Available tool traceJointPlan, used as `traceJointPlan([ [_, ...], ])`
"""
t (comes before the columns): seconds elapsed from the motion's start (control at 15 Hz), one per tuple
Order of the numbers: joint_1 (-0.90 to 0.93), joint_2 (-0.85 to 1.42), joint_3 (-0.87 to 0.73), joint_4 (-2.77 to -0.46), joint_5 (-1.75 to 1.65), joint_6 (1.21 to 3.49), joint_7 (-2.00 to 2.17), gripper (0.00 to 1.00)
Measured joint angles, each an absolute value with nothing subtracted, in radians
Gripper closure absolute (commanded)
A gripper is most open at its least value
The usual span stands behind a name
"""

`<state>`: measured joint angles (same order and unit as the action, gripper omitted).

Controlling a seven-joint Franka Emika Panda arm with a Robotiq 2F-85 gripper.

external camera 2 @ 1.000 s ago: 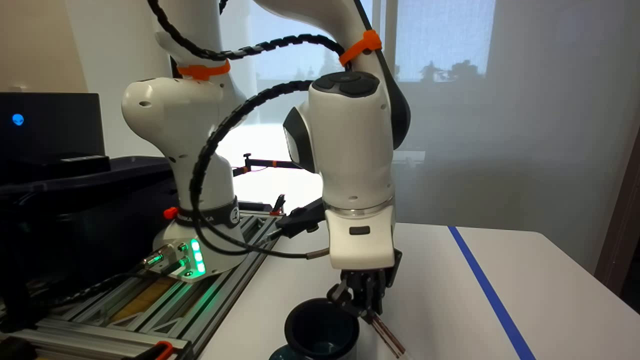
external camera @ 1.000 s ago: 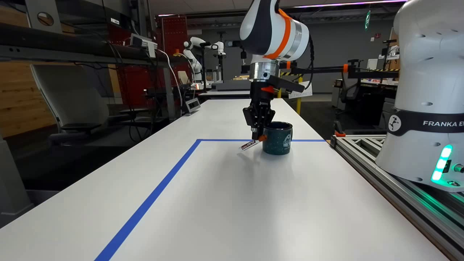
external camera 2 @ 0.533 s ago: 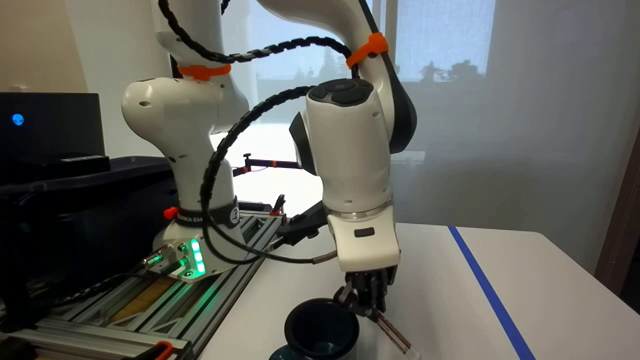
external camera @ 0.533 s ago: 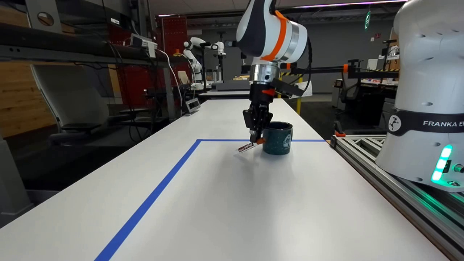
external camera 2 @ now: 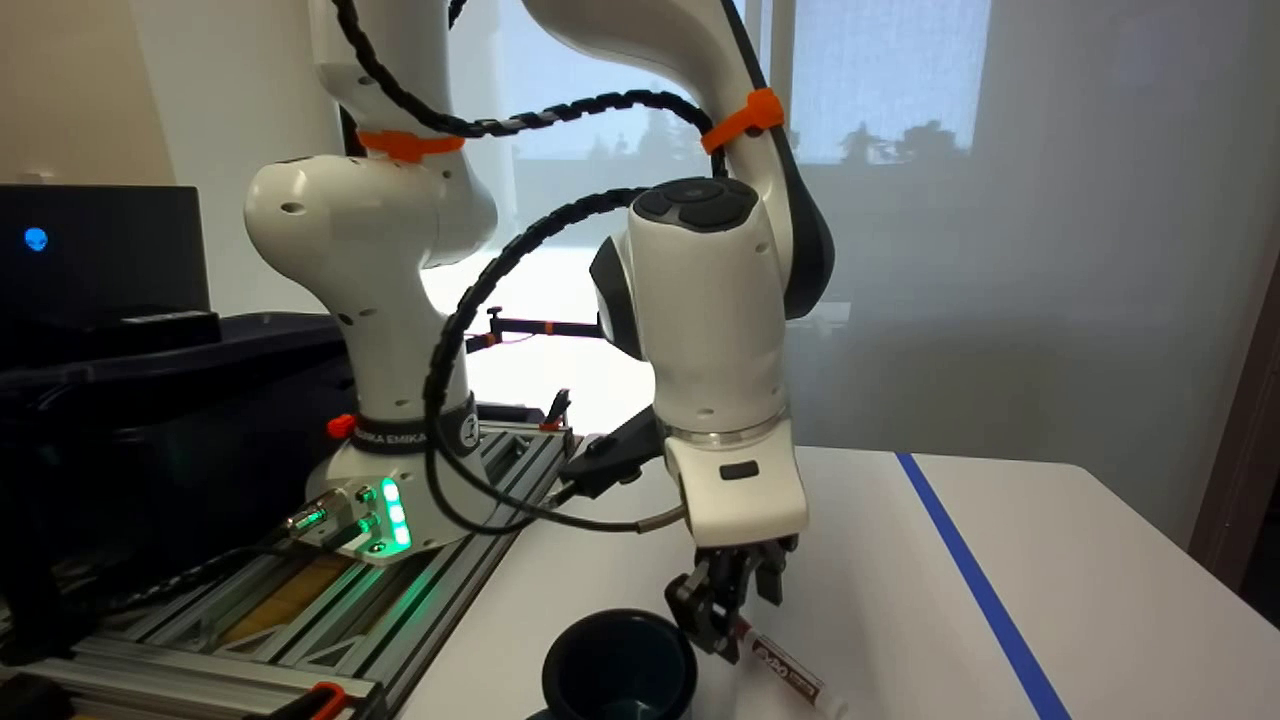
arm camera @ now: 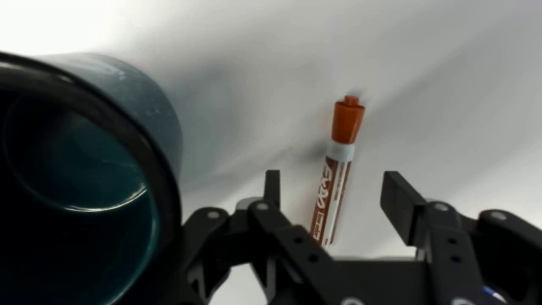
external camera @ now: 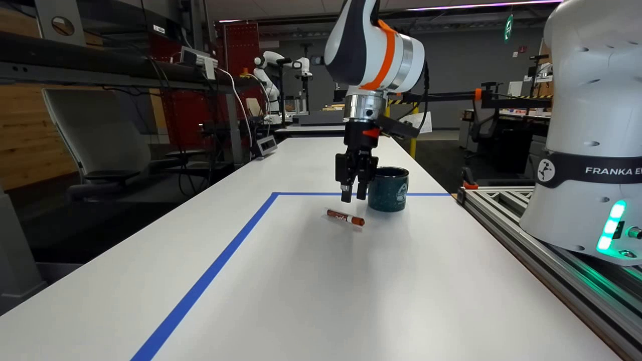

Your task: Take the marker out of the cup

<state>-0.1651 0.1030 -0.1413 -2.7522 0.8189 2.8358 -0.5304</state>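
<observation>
My spread end effector [arm camera: 333, 191], if swung left in the wrist view, could knock the teal cylindrical cup [arm camera: 149, 111] near the orange-capped stick-shaped marker [arm camera: 337, 169].

Had, in an exterior view, a gray wall [external camera: 466, 60], a chair [external camera: 95, 130] beside the tabletop [external camera: 301, 286] and a purple light [external camera: 481, 5] overhead; in an exterior view, showed dim trees [external camera 2: 932, 140] through a window [external camera 2: 890, 65].

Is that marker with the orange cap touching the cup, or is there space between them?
Apart. The wrist view shows it: white tabletop, partly in shadow, is visible between the marker and the cup.
</observation>
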Motion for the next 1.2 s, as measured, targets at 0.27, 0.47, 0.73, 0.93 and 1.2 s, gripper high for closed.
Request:
traceJointPlan([
  [0.27,-0.133,0.107,-0.141,-2.746,0.773,2.865,-0.502,0.0],
  [0.47,-0.107,0.106,-0.144,-2.739,0.69,2.869,-0.471,0.0],
  [0.73,-0.085,0.079,-0.165,-2.738,0.529,2.868,-0.414,0.0],
  [0.93,-0.085,0.032,-0.189,-2.741,0.391,2.862,-0.373,0.0],
  [1.2,-0.097,-0.111,-0.2,-2.749,0.29,2.769,-0.371,0.0],
])
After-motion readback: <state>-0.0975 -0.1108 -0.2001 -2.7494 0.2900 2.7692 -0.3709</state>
